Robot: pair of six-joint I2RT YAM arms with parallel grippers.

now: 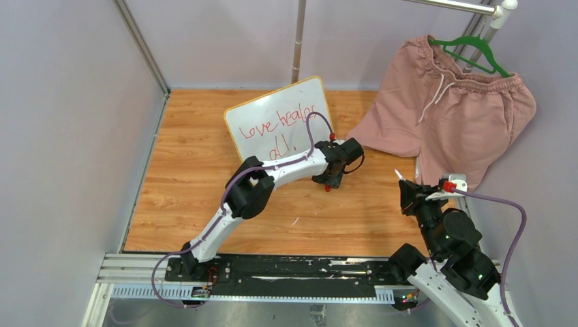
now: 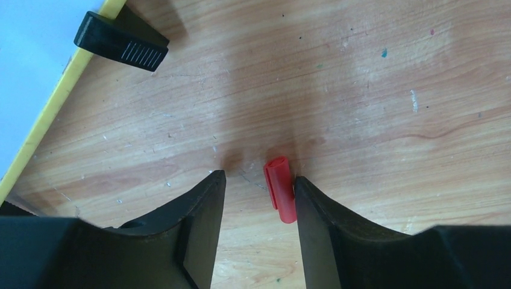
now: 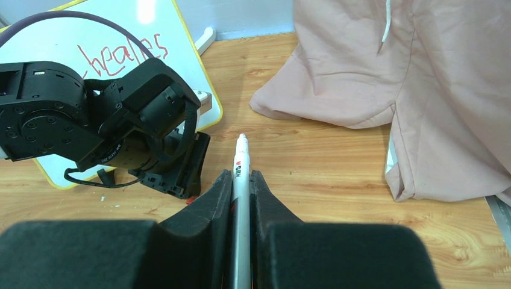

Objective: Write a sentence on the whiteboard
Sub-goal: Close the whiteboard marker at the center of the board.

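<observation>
Tools number two, both mine. My left tool point(image 2: 259, 179) points down at the table point(image 1: 191, 170) with its jaws apart. One red cap point(image 2: 281, 195) lies on the wood between the fingers, touching the inner face of one finger and clear of the other, so nothing is gripped. The cap's long axis runs nearly along the fingers. My right tool point(image 3: 241, 176) is closed on one white marker point(image 3: 241, 155), which is pinched between both pads. The marker's long axis lies in line with the fingers and its tip points away from my wrist, toward the far side of the table, between the board and the cloth. Just beyond my left tool stands the one whiteboard point(image 1: 300, 95), near the middle of the far half of the table. It is propped up on its lower edge with its face turned toward my bases. Its long axis runs across the table from left to right, skewed so that the right end sits farther back. My left wrist camera shows one of its black feet point(image 2: 120, 42) flat on the wood beside the yellow frame. The sentence point(image 1: 278, 126) is in red cursive in two lines, roughly "love heales" above "all!". It reads along the board's long axis, and my left forearm crosses in front of the board's lower right corner. To the right lies one pair of pink shorts point(image 1: 450, 116), hung on one green hanger point(image 1: 477, 49), close to the board.
</observation>
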